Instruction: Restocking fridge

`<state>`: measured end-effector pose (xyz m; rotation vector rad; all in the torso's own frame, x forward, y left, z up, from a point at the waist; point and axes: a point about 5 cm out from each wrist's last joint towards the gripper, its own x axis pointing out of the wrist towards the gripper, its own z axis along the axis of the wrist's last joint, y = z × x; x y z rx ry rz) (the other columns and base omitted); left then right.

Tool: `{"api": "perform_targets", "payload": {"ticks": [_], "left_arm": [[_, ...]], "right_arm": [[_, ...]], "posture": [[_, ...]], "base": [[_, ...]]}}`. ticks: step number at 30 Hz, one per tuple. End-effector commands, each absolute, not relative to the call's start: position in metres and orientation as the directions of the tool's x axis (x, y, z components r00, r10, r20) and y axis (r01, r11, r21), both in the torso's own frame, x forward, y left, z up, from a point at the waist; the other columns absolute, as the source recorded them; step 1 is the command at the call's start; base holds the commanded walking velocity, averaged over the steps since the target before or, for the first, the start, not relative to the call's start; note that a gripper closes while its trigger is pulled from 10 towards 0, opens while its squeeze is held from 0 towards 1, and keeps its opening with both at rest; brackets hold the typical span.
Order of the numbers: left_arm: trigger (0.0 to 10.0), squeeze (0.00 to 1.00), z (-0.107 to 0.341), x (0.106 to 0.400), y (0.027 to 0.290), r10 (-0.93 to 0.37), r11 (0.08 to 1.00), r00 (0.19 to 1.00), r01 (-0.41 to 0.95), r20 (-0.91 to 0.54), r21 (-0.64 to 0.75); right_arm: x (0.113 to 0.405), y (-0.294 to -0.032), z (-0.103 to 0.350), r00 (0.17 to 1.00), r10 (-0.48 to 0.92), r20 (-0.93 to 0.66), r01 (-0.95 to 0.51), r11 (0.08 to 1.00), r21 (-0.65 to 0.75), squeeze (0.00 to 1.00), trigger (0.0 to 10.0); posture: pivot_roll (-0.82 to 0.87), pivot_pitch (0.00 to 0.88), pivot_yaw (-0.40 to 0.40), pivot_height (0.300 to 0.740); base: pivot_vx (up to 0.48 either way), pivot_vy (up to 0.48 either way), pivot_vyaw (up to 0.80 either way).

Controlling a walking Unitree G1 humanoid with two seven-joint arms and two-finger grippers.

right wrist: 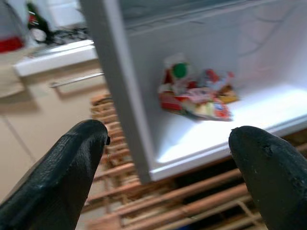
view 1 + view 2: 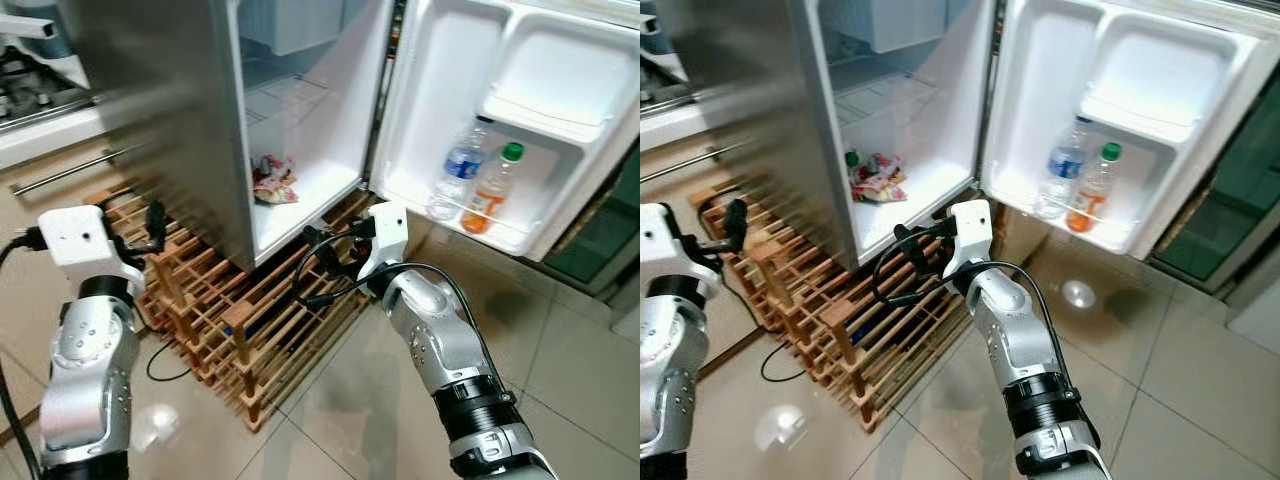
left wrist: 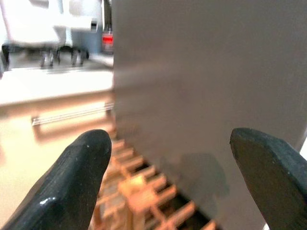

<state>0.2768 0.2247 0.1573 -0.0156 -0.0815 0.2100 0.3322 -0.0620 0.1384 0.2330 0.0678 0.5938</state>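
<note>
The silver fridge (image 2: 170, 120) stands open, its white door (image 2: 520, 110) swung out to the right. On the fridge's bottom floor lies a heap of red snack packets (image 2: 272, 182) with a green cap (image 1: 180, 70) showing among them. The door shelf holds a clear water bottle (image 2: 458, 170) and an orange drink bottle (image 2: 493, 190) with a green cap. My right gripper (image 2: 318, 262) hovers open, low before the fridge's opening, its fingers (image 1: 62, 177) empty and pointing at the packets. My left gripper (image 2: 155, 225) is open beside the fridge's steel side wall (image 3: 206, 96), holding nothing.
A slatted wooden rack (image 2: 250, 330) lies on the floor under and in front of the fridge. A black cable (image 2: 165, 372) loops on the glossy tiles beside it. A counter with a stove (image 2: 40, 90) runs along the left. Open tiled floor (image 2: 580, 370) spreads to the right.
</note>
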Motion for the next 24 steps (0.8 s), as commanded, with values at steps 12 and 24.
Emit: {"api": "perform_targets", "payload": {"ticks": [12,24], "left_arm": [[10.0,0.0,0.114,0.276,0.187,0.17,0.97,0.984,-0.177,-0.06,-0.166],[10.0,0.0,0.118,0.274,0.182,0.187,0.971,0.982,-0.191,-0.04,-0.146]], "right_arm": [[0.334,-0.111,0.13,0.908,0.417,-0.026,-0.406,0.895,0.188,0.0,10.0],[0.331,-0.112,0.119,0.894,0.443,-0.061,-0.429,0.888,0.167,0.0,10.0]], "posture": [[-0.05,0.0,-0.022,0.74],[0.0,0.0,-0.054,0.74]], "base": [[0.0,0.196,0.58],[0.0,0.039,0.58]]}}
